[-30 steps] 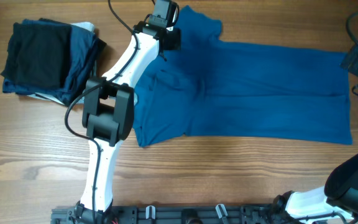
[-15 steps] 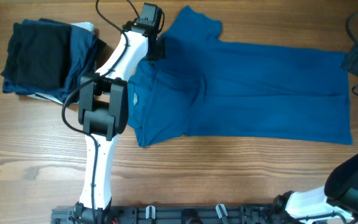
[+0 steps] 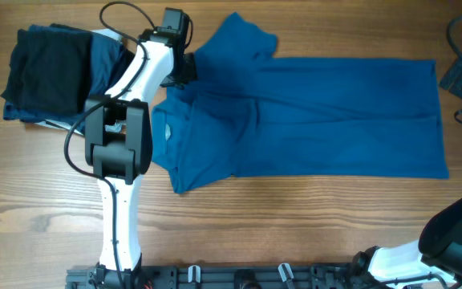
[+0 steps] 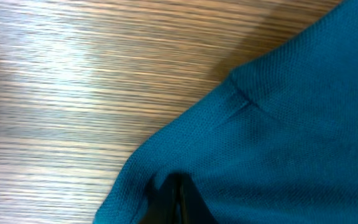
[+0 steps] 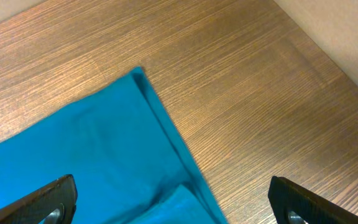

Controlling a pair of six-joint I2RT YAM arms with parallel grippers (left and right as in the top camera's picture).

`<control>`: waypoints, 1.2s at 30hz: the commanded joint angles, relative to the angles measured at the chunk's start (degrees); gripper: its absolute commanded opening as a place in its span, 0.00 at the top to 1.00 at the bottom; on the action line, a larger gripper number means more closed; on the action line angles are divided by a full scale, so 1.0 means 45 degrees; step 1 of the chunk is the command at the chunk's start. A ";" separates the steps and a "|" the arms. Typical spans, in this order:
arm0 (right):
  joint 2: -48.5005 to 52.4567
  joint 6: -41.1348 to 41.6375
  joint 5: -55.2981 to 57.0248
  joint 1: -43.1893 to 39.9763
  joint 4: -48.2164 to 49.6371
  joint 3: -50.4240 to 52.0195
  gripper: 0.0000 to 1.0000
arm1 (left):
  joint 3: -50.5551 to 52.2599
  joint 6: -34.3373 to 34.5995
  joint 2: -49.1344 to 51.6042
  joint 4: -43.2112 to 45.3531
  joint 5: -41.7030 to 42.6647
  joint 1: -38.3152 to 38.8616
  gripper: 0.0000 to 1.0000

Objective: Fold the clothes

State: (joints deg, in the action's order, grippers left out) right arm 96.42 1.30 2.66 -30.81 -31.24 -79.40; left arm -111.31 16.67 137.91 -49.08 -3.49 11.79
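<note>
Overhead: one blue polo shirt (image 3: 335, 112)

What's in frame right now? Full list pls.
polo shirt: 1, medium blue, laid out across table centre and right
black garment: 1, black, folded, on the stack at far left
navy garment: 1, navy, folded, same stack
table: 1, brown wood, under everything
left arm: 1, white and black, reaching to the shirt's upper left
left gripper: 1, black, shut on the shirt edge
right arm: 1, white and black, lower right corner
right gripper: 1, black, open over a shirt corner
</note>
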 commanded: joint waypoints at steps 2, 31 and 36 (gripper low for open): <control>0.0170 0.0044 0.0175 0.0019 0.0029 -0.0131 0.00 | 0.0981 0.0112 0.0811 -0.0189 -0.1093 -0.0559 0.96; 0.3755 -0.1943 -0.2812 0.1180 0.3925 -0.0146 0.01 | -0.3152 -0.1617 0.2526 0.7053 0.2205 0.1491 0.40; 0.5600 -0.2302 -0.1991 0.1409 0.5459 -0.0801 0.00 | -0.3152 -0.1622 0.2526 0.7155 0.2195 0.1486 0.40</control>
State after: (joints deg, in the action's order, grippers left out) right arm 118.56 -6.74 -9.87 -25.21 -8.47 -79.70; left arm -125.03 10.50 149.23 -17.43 5.93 18.74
